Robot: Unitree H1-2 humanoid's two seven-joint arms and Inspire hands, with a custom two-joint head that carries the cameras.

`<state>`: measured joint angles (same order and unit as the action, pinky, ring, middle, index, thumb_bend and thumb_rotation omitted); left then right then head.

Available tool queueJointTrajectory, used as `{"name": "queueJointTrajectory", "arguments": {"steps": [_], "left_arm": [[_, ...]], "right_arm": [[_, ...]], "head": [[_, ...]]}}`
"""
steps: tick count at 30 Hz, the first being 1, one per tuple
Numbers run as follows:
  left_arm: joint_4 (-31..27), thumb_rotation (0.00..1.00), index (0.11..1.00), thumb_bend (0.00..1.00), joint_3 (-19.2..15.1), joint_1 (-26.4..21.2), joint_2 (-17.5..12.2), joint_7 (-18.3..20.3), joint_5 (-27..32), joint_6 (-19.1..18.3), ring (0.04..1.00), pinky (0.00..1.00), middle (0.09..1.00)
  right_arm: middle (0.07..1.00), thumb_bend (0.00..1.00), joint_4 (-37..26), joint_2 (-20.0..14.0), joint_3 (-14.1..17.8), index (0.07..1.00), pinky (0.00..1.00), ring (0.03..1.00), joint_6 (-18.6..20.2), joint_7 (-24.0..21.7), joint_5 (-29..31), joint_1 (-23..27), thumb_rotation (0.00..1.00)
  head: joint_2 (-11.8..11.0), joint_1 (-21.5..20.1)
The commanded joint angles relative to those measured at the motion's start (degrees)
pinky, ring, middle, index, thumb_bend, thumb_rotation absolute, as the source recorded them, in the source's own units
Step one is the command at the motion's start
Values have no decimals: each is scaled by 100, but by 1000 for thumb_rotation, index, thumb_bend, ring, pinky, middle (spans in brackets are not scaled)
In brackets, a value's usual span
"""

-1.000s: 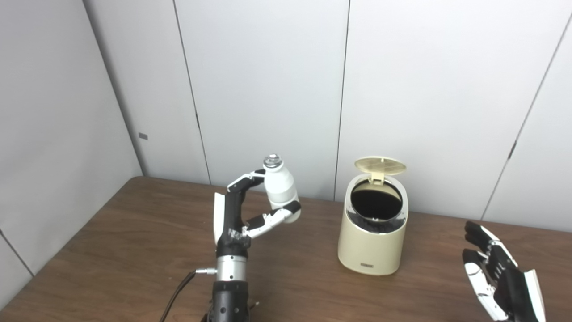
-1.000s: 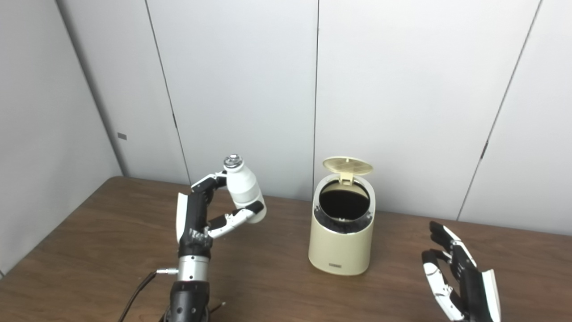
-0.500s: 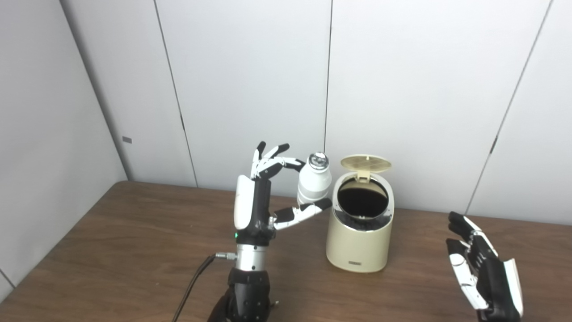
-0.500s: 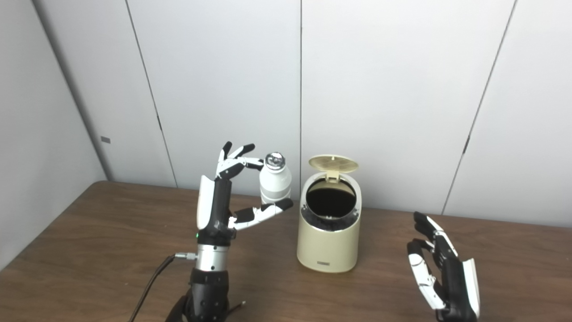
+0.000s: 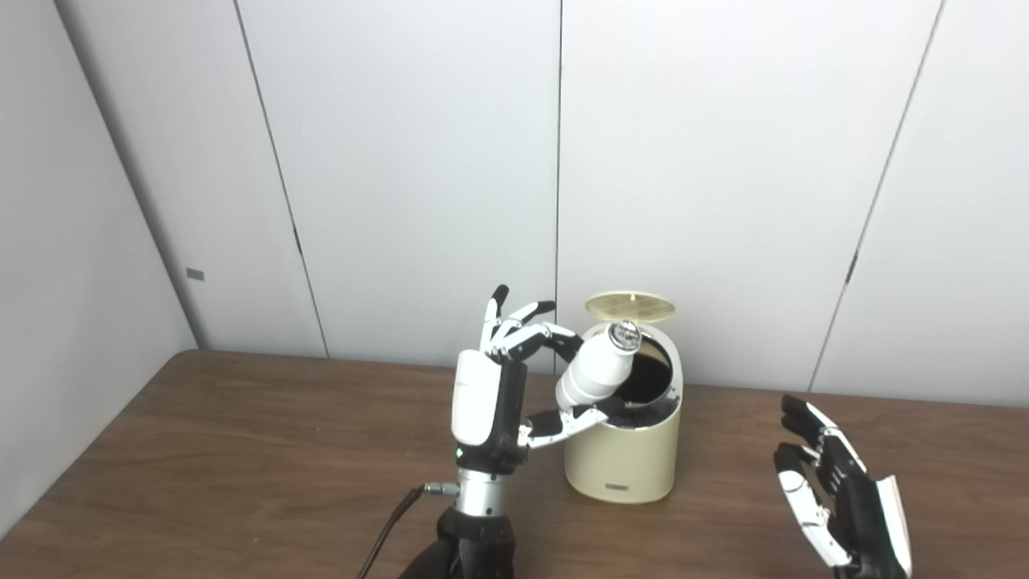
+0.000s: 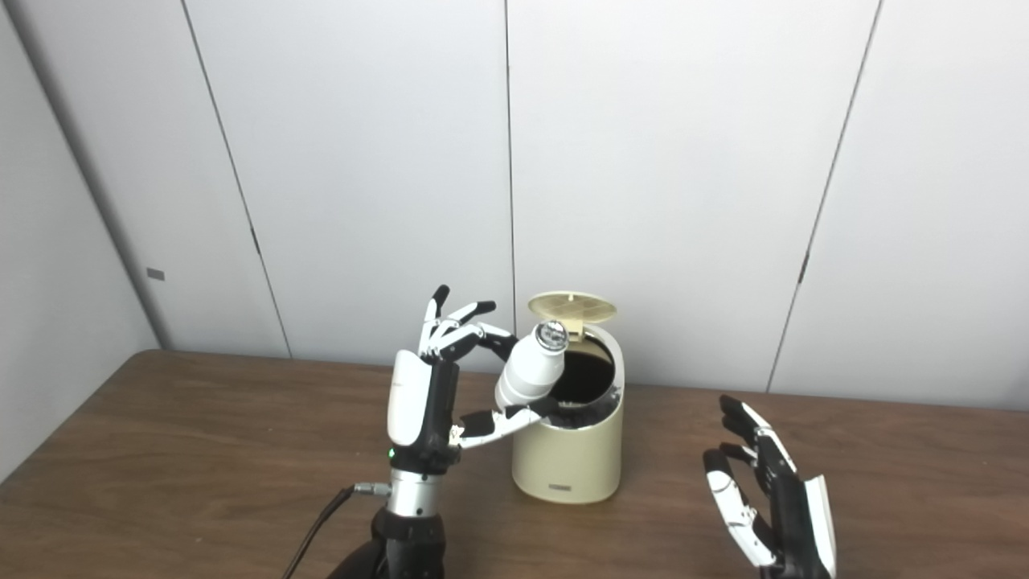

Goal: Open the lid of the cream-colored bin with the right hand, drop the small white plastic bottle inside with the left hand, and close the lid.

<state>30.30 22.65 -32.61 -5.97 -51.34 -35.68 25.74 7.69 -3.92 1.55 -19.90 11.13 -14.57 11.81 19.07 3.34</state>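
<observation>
With the lid (image 5: 630, 305) already up, the left hand (image 5: 514, 378) pinches the small white bottle (image 5: 595, 370), tilted over the cream bin (image 5: 623, 462) mouth just beside its fingertips. The right hand (image 5: 840, 498) waits open and empty, well apart; release and lid closing remain.

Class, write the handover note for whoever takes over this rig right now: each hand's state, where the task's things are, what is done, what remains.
Left hand: shut on the small white plastic bottle, tilted with its cap toward the bin's mouth, at the front rim.
Right hand: open, holding nothing, over the brown wooden table to the right of the bin.
Cream-colored bin: upright on the table, its round lid up.
Done: lid opened, bottle brought to the opening.
Left: release the bottle inside, then close the lid.
</observation>
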Motion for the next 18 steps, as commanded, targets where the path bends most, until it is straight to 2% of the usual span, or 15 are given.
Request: {"name": "queueJointTrajectory", "arguments": {"steps": [1, 8, 18], "left_arm": [[27, 0, 509, 523, 115, -358, -15, -222, 121, 118, 789, 1000, 454], [248, 0, 512, 523, 537, -542, -59, -559, 329, 118, 775, 1000, 451], [140, 0, 510, 523, 627, -614, -141, -577, 335, 118, 773, 1000, 453]], "right_arm": [[849, 227, -126, 16, 1, 822, 726, 832, -259, 70, -8, 159, 646], [855, 227, -130, 31, -3, 830, 746, 842, -230, 66, 23, 138, 651], [856, 235, -5, 22, 4, 833, 758, 850, -312, 104, 21, 167, 672]], "head": [[-6, 8], [-35, -24], [-127, -45]]}}
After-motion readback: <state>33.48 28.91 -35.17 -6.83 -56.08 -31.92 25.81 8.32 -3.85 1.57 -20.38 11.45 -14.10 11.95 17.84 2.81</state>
